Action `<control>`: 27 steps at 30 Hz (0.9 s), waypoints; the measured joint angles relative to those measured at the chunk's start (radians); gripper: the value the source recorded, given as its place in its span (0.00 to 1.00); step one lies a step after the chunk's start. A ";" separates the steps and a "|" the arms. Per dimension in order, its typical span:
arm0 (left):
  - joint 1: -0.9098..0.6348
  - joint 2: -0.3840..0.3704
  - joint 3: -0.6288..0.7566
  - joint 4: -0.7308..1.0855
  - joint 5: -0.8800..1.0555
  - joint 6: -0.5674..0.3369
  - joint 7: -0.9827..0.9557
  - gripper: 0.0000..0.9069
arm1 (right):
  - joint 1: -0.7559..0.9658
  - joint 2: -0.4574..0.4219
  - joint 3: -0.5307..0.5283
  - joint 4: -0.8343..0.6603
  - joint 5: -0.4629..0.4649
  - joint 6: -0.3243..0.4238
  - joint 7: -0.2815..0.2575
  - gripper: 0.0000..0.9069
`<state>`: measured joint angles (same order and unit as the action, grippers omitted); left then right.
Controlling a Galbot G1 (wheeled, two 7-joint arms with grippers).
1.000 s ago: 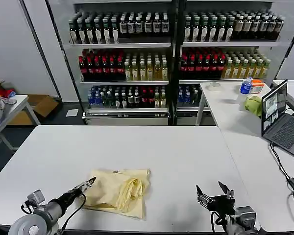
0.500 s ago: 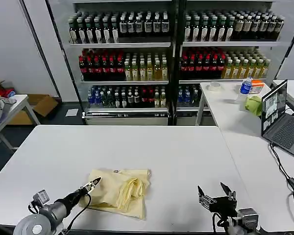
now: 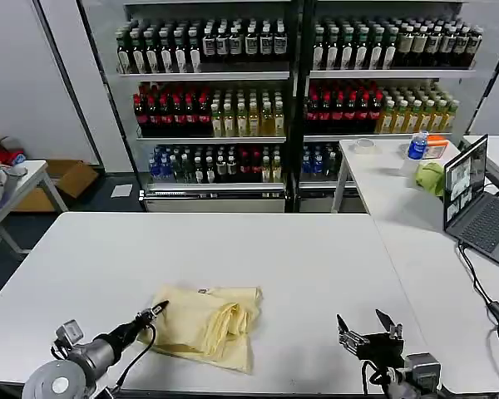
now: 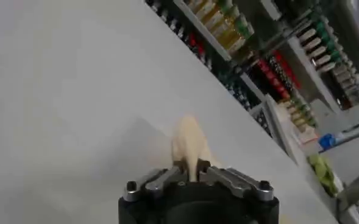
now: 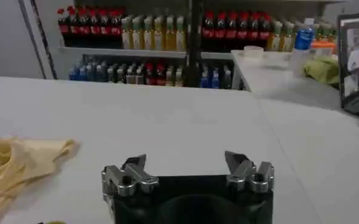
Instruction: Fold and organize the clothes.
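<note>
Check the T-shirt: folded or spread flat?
Folded, loosely. The T-shirt lies bunched into a compact rumpled pile on the table, layers overlapping, with the left gripper pinching its near-left edge.

The T-shirt [image 3: 206, 324] is thin, soft cloth, pale yellow and matt, creased into loose folds and ridges; its cloth shows the same dull finish in the right wrist view [image 5: 17, 164]. The surface [image 3: 233, 258] looks like smooth white laminate with a faint sheen. The left end effector [image 3: 155, 311] is dark plastic with bare silvery metal at the finger mounts, its tips pinched on the cloth [image 4: 190, 146]. The right end effector [image 3: 368, 327] is black matt plastic with brushed metal blocks and screw heads at the fingers [image 5: 136, 167], which stand spread apart.
</note>
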<state>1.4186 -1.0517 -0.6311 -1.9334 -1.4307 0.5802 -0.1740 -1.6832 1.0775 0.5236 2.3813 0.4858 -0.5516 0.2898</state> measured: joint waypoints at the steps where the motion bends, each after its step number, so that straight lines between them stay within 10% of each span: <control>1: -0.001 -0.003 -0.005 0.000 -0.009 0.000 -0.001 0.03 | 0.001 0.000 0.000 -0.001 0.001 0.000 0.000 1.00; 12: 0.007 0.029 -0.140 0.003 -0.110 0.001 -0.030 0.03 | 0.024 -0.011 -0.003 -0.015 0.021 -0.002 0.001 1.00; 27: 0.066 0.312 -0.513 0.021 0.052 0.003 0.036 0.04 | 0.081 -0.015 -0.031 -0.032 0.050 -0.004 0.003 1.00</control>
<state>1.4846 -0.7393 -1.1438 -1.9123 -1.3787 0.5829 -0.1385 -1.6019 1.0620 0.4928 2.3496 0.5361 -0.5552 0.2930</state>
